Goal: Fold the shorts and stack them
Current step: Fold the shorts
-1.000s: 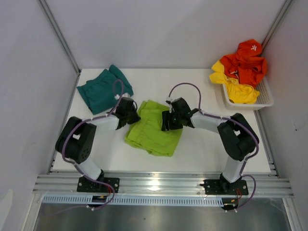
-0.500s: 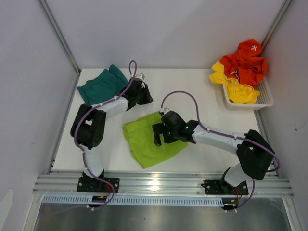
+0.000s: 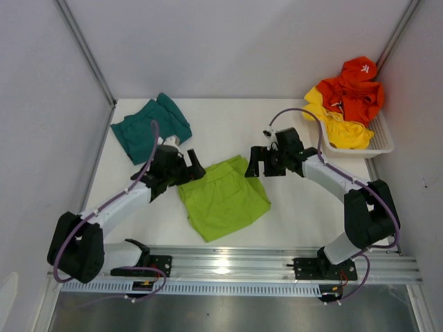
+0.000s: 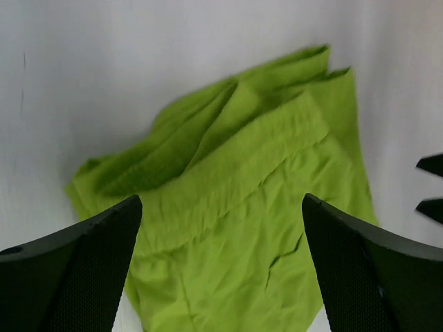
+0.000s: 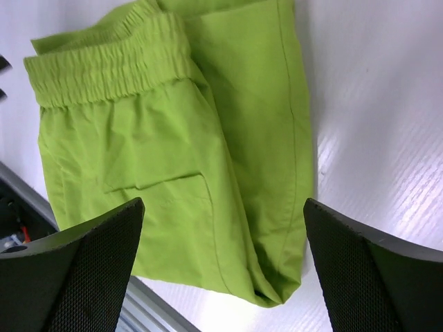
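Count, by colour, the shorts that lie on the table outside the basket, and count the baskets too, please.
Teal shorts: 1
Lime green shorts: 1
White basket: 1
Total: 3

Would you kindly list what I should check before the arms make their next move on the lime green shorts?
1. Left gripper open and empty: ok.
2. Right gripper open and empty: ok.
3. Lime green shorts folded, lying free on the table: ok.
4. Lime green shorts stacked on the teal shorts: not ok, they lie apart.
5. Hidden lower layers of the fold lie even: cannot tell.
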### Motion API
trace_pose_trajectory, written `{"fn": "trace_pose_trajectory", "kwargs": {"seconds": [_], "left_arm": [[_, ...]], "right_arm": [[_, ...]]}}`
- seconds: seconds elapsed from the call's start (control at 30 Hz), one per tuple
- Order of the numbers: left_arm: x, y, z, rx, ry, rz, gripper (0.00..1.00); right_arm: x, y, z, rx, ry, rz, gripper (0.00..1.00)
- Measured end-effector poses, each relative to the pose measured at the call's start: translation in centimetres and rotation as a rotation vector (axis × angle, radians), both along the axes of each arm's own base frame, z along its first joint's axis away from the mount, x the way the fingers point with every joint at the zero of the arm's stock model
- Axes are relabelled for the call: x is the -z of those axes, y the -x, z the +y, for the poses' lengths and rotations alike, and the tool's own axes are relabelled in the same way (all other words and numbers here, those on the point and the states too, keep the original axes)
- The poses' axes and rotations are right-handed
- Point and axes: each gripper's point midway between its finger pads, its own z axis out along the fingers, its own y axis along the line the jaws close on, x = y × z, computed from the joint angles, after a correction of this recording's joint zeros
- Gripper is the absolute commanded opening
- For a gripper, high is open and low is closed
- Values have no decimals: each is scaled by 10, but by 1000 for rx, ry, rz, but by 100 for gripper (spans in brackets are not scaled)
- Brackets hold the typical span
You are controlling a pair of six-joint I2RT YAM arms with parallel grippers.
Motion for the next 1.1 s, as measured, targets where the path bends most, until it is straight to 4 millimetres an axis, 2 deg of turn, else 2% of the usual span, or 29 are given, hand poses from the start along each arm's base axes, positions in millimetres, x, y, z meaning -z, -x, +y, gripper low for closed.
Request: {"fn": "trace_pose_trajectory", "kwargs": {"seconds": [0.1, 0.17, 0.23, 0.3, 0.4, 0.47, 0.73, 0.93, 1.1], "left_arm": [[34, 40, 8, -14, 20, 84, 99], [47, 67, 12, -19, 29, 124, 99], [48, 89, 15, -28, 70, 115, 99], [43, 99, 18, -45, 116, 80, 99], [36, 106, 22, -78, 186, 26, 99], [41, 111, 26, -96, 205, 22, 99], [86, 129, 27, -123, 205, 137, 99], [84, 123, 19, -111, 219, 120, 99], [84, 117, 13, -113, 230, 110, 99]], "right_arm": [[17, 5, -6, -14, -56, 64, 99], [30, 9, -8, -23, -98, 103, 100], [41, 16, -10, -25, -153, 149, 99], [50, 21, -11, -21, -197, 182, 99], [58, 27, -13, -12, -236, 211, 99], [62, 28, -15, -4, -247, 215, 99], [66, 31, -15, 0, -294, 201, 99], [64, 38, -34, 79, -227, 159, 99], [53, 38, -54, 171, -176, 103, 99]]}}
